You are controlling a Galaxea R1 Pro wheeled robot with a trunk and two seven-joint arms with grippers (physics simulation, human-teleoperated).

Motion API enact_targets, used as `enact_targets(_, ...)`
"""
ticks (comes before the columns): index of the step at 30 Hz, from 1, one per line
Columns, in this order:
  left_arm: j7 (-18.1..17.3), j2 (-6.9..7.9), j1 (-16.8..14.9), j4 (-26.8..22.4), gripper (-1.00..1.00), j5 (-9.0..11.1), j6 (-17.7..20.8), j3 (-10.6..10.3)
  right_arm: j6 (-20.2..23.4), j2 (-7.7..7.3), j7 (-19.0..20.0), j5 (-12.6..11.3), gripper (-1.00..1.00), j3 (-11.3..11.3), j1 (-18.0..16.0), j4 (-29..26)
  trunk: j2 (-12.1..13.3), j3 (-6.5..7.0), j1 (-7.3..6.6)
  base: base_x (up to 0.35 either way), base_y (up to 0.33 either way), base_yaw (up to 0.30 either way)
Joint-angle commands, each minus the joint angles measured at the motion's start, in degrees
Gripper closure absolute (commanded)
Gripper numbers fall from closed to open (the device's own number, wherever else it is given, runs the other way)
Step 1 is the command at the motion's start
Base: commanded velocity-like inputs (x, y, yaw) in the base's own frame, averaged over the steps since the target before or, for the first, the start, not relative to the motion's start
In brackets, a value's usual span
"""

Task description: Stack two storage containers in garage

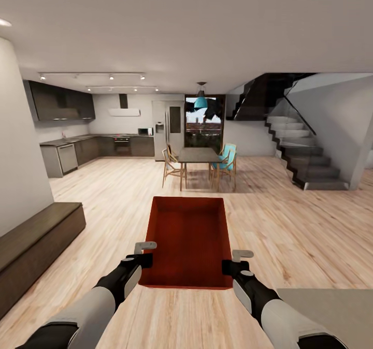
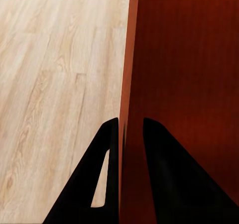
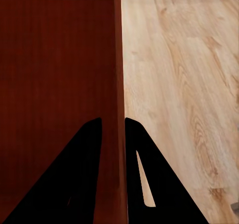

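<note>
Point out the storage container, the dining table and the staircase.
storage container (image 1: 187,240): head view, inner floor of the bin.
dining table (image 1: 197,155): head view, middle of the tabletop.
staircase (image 1: 305,158): head view, middle steps.

Head cam high, facing forward-down over red bin (image 1: 187,245) toward dining table (image 1: 198,155). Both wrist cams close, looking along pincer fingers (image 2: 107,179) down bin's side walls; all share bin, wood floor (image 3: 184,84).
</note>
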Motion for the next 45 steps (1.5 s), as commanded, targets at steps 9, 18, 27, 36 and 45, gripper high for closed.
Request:
enact_targets(9, 0.57, 0.6, -0.01, -0.3, 1.0, -1.44, 0.22, 0.4, -0.06, -0.07, -0.75, -0.64, 1.0, -0.43, -0.02, 0.19, -0.04, -0.02, 0.05, 0.322, 0.0, 0.0)
enact_targets(18, 0.57, 0.6, -0.01, -0.26, 1.0, -1.44, 0.22, 0.4, 0.11, -0.07, -0.82, -0.63, 1.0, -0.38, -0.02, 0.19, -0.04, -0.02, 0.05, 0.322, 0.0, 0.0)
enact_targets(27, 0.57, 0.6, -0.01, -0.28, 1.0, -1.44, 0.22, 0.4, 0.3, -0.08, -0.82, -0.64, 1.0, -0.43, -0.02, 0.19, -0.04, -0.02, 0.05, 0.322, 0.0, -0.07)
enact_targets(36, 0.57, 0.6, -0.01, -0.28, 1.0, -1.44, 0.22, 0.4, 0.32, -0.07, -0.75, -0.64, 1.0, -0.43, -0.02, 0.19, -0.04, -0.02, 0.05, 0.322, 0.0, -0.249)
enact_targets(45, 0.57, 0.6, -0.01, -0.33, 1.0, -1.44, 0.22, 0.4, 0.11, -0.04, -0.75, -0.64, 1.0, -0.35, -0.02, 0.19, -0.04, -0.02, 0.05, 0.322, 0.0, -0.186)
